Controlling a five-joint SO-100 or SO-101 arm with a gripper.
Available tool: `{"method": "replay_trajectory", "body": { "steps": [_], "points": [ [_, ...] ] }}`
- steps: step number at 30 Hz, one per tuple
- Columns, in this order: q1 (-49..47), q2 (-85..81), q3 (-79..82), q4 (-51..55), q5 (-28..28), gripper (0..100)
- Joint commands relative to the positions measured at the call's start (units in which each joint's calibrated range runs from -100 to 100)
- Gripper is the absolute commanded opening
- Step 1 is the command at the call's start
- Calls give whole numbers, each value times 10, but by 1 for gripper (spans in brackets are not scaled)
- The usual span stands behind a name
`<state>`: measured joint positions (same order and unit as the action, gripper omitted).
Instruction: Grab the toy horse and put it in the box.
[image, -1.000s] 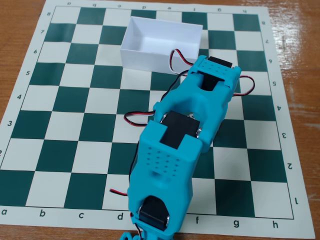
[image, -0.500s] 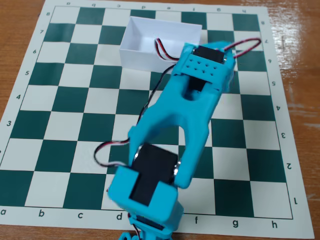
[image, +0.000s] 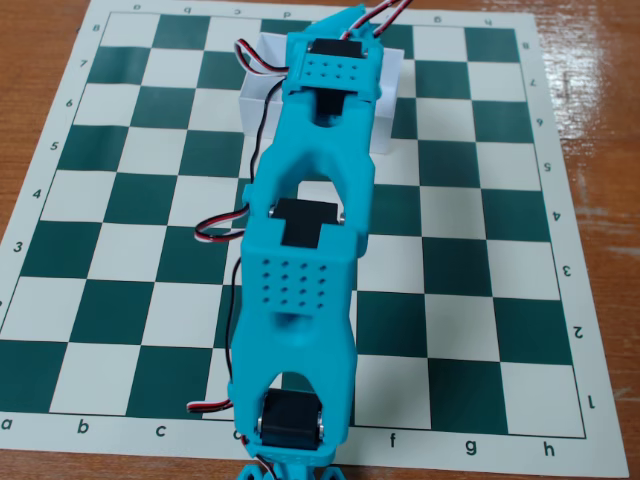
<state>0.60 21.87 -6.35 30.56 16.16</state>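
Arm (image: 305, 260) stretched up the chessboard (image: 120, 230) from its near edge, wrist end over the box (image: 256, 100) near the far edge. Gripper hidden under the arm, finger state can't tell. Toy horse not visible, maybe carried or covered. Looks like the placing step; next likely needs release inside the walls.

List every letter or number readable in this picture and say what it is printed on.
"a b c d f g h": file letters on the chessboard bottom margin; e is hidden by the arm.
"1 2 3 4 5 6 7": rank numbers, right margin, printed upside down.
Left margin: 3 to 8 legible.
Top-margin letters: a b c d g h legible, printed upside down.
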Motion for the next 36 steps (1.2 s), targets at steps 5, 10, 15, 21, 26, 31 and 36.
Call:
{"method": "replay_trajectory", "body": {
  "steps": [5,10,15,21,26,31,36],
  "points": [
    [-17,126,-193,-8,-3,21],
    [-17,130,-198,-4,-3,27],
    [-10,96,-170,17,-3,14],
    [0,-195,194,23,-3,0],
    [10,-619,659,-6,20,0],
    [32,-1037,993,32,28,0],
    [13,-1171,1063,158,24,0]
  ]
}}
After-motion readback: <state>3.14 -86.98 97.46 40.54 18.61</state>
